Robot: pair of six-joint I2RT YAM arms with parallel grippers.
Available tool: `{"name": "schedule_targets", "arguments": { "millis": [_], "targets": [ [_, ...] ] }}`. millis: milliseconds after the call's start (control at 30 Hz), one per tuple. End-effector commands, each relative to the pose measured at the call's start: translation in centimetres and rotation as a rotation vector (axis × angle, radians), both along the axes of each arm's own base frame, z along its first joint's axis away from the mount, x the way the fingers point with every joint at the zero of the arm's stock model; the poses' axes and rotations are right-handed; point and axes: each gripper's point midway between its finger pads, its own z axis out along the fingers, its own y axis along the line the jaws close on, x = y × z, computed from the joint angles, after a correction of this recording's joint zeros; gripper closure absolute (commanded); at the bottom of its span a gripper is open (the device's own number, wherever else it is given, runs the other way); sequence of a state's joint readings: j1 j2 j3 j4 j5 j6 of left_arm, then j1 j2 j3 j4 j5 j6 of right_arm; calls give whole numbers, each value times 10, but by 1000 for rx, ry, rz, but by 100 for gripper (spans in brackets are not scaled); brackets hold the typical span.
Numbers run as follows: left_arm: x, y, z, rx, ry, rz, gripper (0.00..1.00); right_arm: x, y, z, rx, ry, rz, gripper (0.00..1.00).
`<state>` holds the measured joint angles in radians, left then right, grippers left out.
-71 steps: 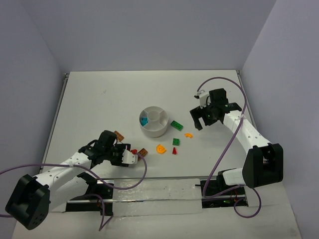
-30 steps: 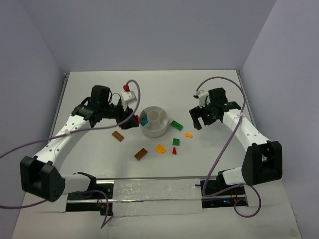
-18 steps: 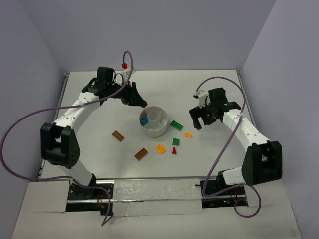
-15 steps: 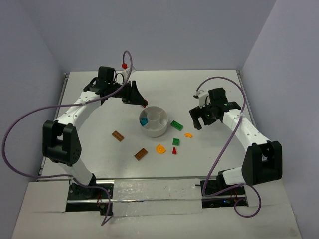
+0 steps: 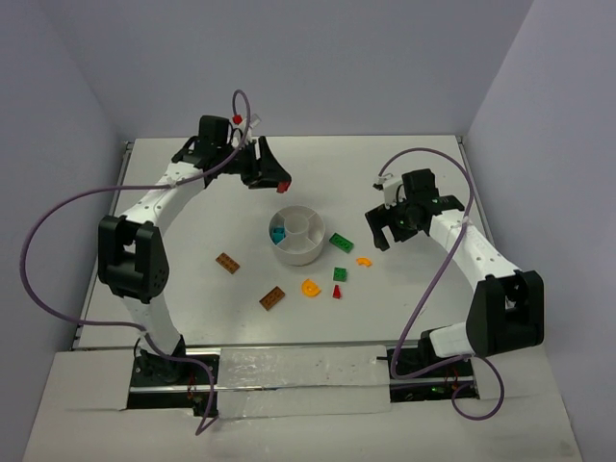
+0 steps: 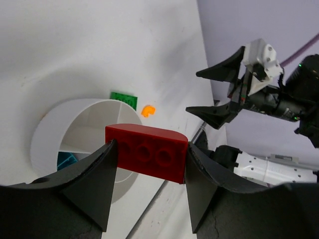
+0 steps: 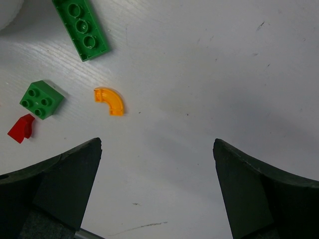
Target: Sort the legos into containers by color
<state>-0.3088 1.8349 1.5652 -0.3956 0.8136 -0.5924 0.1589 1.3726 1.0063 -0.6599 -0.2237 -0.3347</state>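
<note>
My left gripper is shut on a red lego, held in the air just behind the round white dish. In the left wrist view the red lego is pinched between both fingers, above the dish, which has a teal lego in one wedge. My right gripper stands open and empty, to the right of the dish. Below it on the table lie a long green lego, a small green one, an orange curved one and a small red one.
In front of the dish lie a yellow-orange lego and two brown ones. The table ends at walls on the left, back and right. The left arm's purple cable loops out over the left side.
The left arm has swung from the near left of the table, past the dish's left side, to behind the dish, carrying the red lego. The right arm has not moved.
</note>
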Motion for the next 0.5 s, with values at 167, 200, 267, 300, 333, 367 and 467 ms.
{"name": "schedule_targets", "arguments": {
  "millis": [167,200,267,300,333,367,467],
  "targets": [
    [13,5,-27,296,53,220,67,14,-2,11,-6,-35,-16,0],
    [13,6,-30,316,56,234,66,14,-2,11,-6,-33,-17,0],
    [13,7,-32,338,55,252,64,14,-2,11,-5,-33,-15,0],
    [12,6,-33,346,53,254,64,14,-2,11,-5,-35,-16,0],
    [11,5,-33,355,48,255,64,14,-2,11,-5,-34,-17,0],
    [11,5,-34,362,47,260,64,14,-2,11,-5,-34,-16,0],
    [7,0,-39,370,56,253,64,15,-3,11,-7,-35,-18,0]
  ]
}}
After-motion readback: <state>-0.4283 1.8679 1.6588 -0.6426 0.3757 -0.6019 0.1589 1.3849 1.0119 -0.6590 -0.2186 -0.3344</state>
